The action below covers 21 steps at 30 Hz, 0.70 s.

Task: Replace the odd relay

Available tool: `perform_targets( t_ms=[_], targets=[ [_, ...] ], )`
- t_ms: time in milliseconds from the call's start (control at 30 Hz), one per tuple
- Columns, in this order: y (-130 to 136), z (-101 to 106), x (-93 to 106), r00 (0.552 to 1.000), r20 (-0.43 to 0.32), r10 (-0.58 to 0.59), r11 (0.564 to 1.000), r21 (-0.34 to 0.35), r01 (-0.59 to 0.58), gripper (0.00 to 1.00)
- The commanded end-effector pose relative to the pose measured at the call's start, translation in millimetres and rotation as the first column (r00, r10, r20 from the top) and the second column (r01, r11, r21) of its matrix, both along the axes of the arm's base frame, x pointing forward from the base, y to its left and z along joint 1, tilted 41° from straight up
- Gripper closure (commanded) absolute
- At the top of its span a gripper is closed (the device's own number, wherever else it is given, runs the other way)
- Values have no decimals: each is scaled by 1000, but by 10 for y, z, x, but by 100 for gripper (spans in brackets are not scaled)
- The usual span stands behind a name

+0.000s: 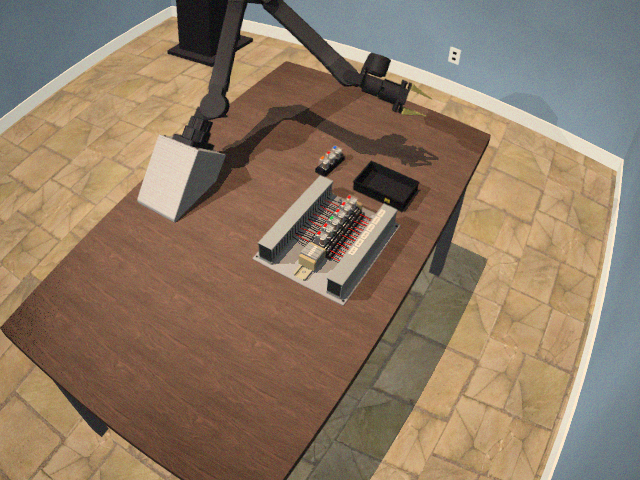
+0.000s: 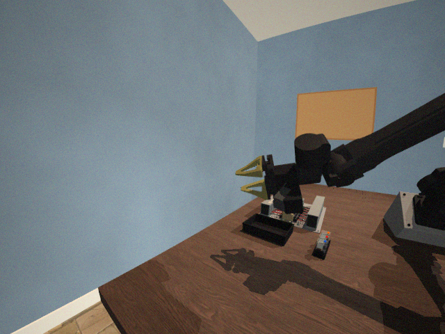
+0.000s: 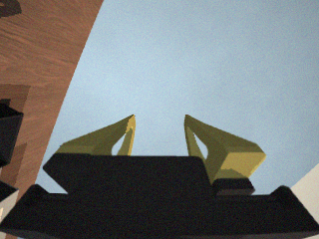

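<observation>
Jaws (image 1: 428, 106) (image 2: 238, 181) released, parted partway, grasping nothing, both yellow fingers apart with wall (image 1: 527, 77) (image 2: 125, 125) (image 3: 199, 50) visible between them in wrist view. Jaws point roughly sideways, up in the air above bench (image 1: 206, 310) (image 2: 215, 294) (image 3: 40, 45) level, clear of all relays. Arm (image 1: 312, 43) (image 2: 395, 125) reaches out from sloped base (image 1: 168, 178) (image 2: 391, 219), its shadow across bench. Panel (image 1: 316, 281) (image 2: 322, 222) lies on bench, two grey ducts (image 1: 294, 221) (image 1: 361, 253) along its sides, relay row between them. Green-button relay (image 1: 334, 221) is the odd one, in the row on the panel, red-button relays on either side; exact seating depth too small to tell. Tan block (image 1: 311, 256) at one end of the row. Spares in a small black holder (image 1: 324, 171) (image 2: 319, 254) on bench, apart from panel: orange-button spare (image 1: 323, 160) (image 2: 325, 234), red-button spare (image 1: 329, 156) (image 2: 323, 238), blue-button spare (image 1: 337, 152) (image 2: 322, 243). Red one is the match, middle of the three, still in holder. Black tray (image 1: 373, 192) (image 2: 263, 233) on bench near the panel end, beside the spares but not touching them, small yellow mark (image 1: 386, 199) on its wall. Swap undone.
</observation>
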State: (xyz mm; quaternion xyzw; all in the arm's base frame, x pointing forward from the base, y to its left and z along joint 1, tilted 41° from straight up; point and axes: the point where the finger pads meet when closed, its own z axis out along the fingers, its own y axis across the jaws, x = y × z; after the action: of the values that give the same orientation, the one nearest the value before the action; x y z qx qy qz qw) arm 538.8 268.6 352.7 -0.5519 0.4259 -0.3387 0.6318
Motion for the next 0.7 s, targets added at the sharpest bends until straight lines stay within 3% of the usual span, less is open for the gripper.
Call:
perform_targets(
  t_ms=[0,233,667],
  targets=[
    [-93,157,149,1000,16,-23,1000,0,23,41],
    [-191,-81,308,998,-49,-25,998,-61,22,41],
    [-512,-757,605,971,-237,-31,981,-191,-15,41]
  ],
)
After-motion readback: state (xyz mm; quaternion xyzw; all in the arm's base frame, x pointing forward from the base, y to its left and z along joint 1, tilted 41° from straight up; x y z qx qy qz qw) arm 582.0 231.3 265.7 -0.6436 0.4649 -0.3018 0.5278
